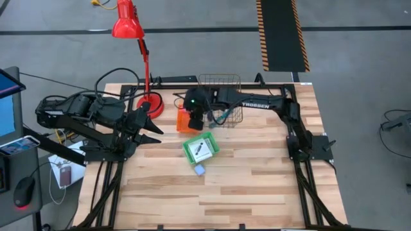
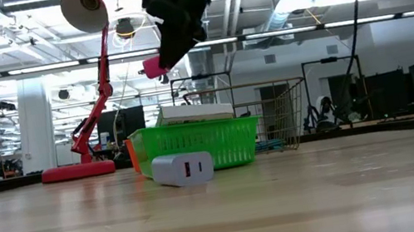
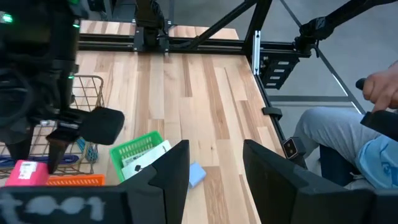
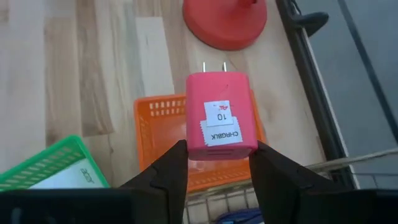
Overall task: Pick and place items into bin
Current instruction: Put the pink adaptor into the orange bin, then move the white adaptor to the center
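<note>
Right gripper (image 4: 214, 165) is clamped on a pink charger block (image 4: 219, 116), fingers pressed on both its sides, prongs pointing away from the wrist. A white sticker on its face reads "10" and "CHRGBLK". It's held up in the air, well off the wood, right above the orange basket (image 4: 163, 122).

From table height, nearest the camera is a pale lavender block (image 2: 183, 169) lying on the table (image 1: 257, 186) just in front of the green basket (image 2: 195, 147). A white card pack (image 2: 194, 113) sits in the green basket, poking over its rim. Overhead you can see dark print on that pack. Higher up, the pink block (image 2: 154, 67) hangs in the gripper.

Farther back is the wire bin (image 1: 221, 96), with some teal and blue stuff in the bottom that I can't make out. The orange basket (image 1: 184, 120) sits next to the bin's left side.

Red desk lamp (image 1: 135, 45) stands at the far left of the table, base beside the orange basket.

Left gripper (image 1: 152, 125) is parked high at the left edge, fingers apart, nothing between them. A person's knee (image 3: 336, 134) shows off the table's side.
</note>
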You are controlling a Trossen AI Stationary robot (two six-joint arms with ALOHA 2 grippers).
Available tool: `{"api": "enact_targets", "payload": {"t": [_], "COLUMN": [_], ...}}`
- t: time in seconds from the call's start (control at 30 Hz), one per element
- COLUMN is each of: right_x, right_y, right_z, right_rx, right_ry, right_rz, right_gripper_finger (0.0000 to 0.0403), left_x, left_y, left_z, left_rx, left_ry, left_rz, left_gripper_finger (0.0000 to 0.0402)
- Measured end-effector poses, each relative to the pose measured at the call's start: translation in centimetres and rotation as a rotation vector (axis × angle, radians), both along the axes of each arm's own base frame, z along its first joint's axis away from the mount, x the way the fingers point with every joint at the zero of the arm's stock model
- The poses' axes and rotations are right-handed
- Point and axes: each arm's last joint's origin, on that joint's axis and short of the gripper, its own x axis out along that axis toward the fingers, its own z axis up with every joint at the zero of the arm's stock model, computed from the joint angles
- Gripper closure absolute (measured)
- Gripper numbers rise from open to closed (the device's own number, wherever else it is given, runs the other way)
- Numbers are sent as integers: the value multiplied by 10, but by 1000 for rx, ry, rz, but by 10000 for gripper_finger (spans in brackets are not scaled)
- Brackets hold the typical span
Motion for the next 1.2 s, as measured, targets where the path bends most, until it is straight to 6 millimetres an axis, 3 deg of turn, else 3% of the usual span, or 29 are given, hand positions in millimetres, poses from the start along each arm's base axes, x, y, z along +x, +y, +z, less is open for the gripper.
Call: {"api": "enact_targets", "payload": {"t": [0.37, 0.67, 0.93, 1.2], "right_x": [3, 3, 3, 3], "right_y": [-9, -11, -11, -11], "right_z": [3, 3, 3, 3], "right_rx": [15, 9, 9, 9], "right_ry": [-61, -59, -59, -59], "right_rz": [4, 6, 5, 5], "right_gripper_finger": [235, 256, 229, 254], "left_x": [-1, -1, -1, -1], "left_y": [0, 0, 0, 0], "left_z": [-2, -2, -2, -2], "left_rx": [5, 5, 5, 5], "left_ry": [22, 21, 20, 20], "left_rz": [0, 0, 0, 0], "left_gripper_finger": [263, 263, 263, 263]}}
